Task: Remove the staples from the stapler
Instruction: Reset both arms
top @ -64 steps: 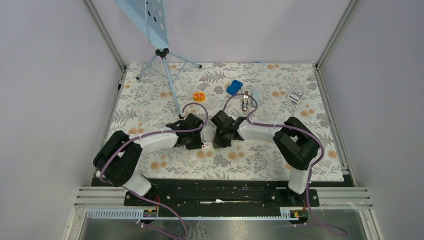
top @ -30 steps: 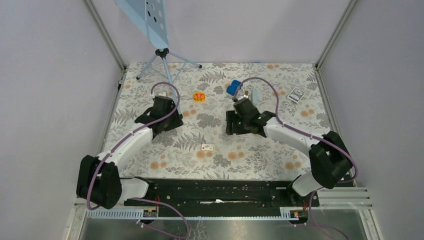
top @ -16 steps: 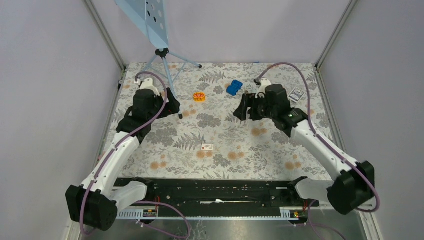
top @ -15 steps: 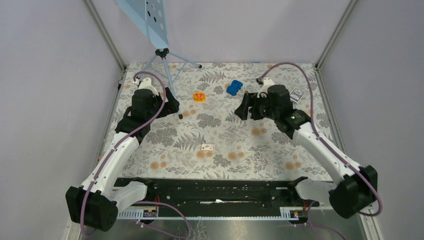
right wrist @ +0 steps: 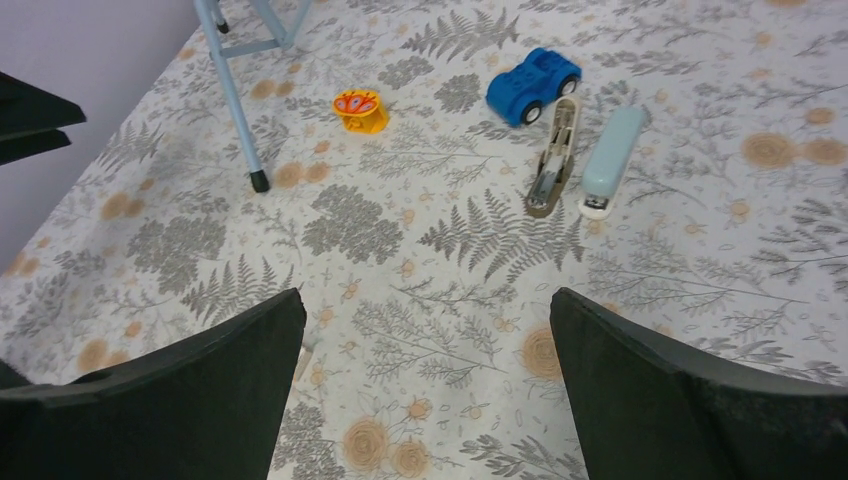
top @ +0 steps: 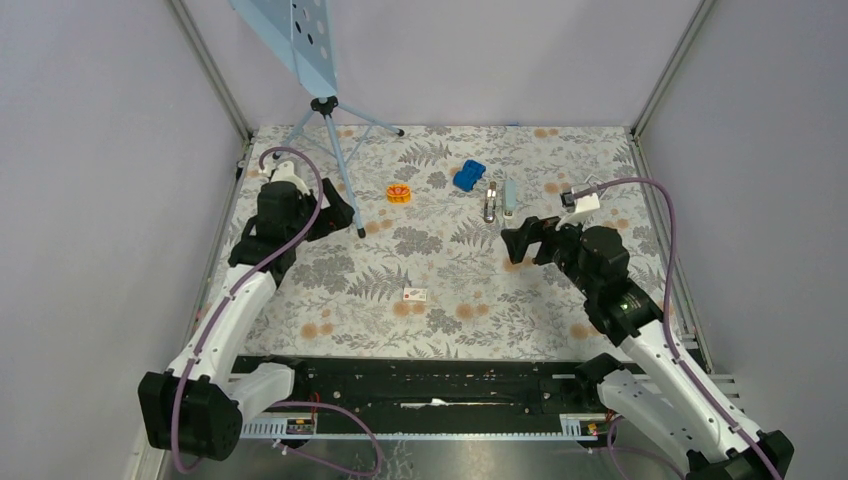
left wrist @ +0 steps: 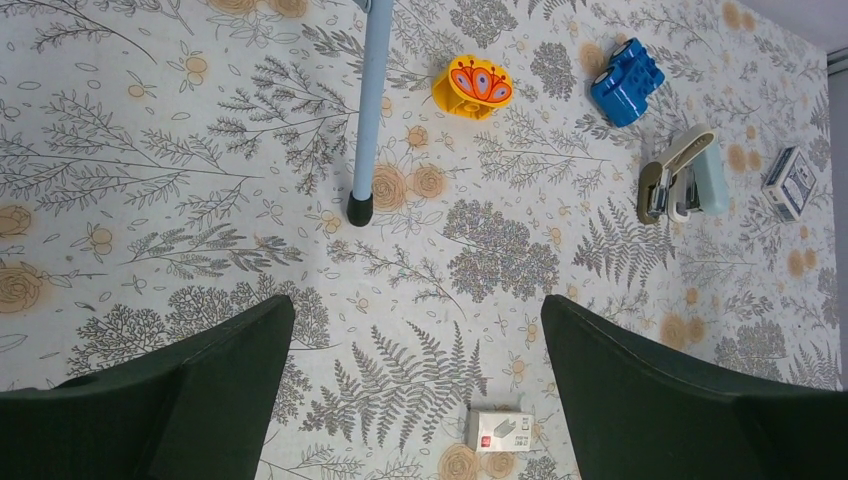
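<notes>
Stapler (right wrist: 610,150) lies hinged open, contents unclear — left claw (left wrist: 415,320) and right claw (right wrist: 425,300) wide, empty.

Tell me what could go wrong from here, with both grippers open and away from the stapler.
The stapler lies splayed open close beside the blue toy car; the right gripper reaching in could bump the car or shove the stapler. The staples are too small to make out in any view, so a grab may miss them.

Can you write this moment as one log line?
stapler: lying open | left gripper: open, empty | right gripper: open, empty | staples: unseen
</notes>
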Controlling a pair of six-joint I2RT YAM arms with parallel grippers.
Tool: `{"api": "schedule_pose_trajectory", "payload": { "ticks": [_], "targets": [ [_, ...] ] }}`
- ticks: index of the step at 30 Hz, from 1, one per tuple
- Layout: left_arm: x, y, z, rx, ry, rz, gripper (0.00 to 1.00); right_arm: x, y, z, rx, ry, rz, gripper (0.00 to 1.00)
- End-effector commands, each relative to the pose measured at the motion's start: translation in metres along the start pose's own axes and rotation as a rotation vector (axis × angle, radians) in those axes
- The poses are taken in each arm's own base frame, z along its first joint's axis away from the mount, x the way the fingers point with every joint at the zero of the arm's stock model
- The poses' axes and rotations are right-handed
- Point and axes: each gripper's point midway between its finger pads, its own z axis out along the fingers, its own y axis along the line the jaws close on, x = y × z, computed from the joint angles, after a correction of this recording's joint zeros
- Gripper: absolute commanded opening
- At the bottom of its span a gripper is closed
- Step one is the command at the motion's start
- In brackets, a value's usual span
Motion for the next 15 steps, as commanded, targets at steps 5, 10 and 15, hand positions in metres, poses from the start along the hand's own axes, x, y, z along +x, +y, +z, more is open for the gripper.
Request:
{"api": "schedule_pose_trajectory", "payload": {
  "ticks": [5, 10, 15],
  "targets": [
    [-0.007, -0.007, 0.000, 0.035, -0.027, -0.015, 0.99, -0.025, -0.016, -0.010, 0.088, -0.083, -0.089, 1.00],
    [0.004, 0.000, -0.006, 0.024, -0.016, 0.011, 0.99, -0.009, -0.014, -0.012, 0.065, -0.022, -0.096, 1.00],
    [0.008, 0.004, -0.008, 0.018, -0.014, 0.031, 0.99, 0.006, -0.017, -0.010, 0.065, 0.000, -0.082, 1.00]
  ]
}}
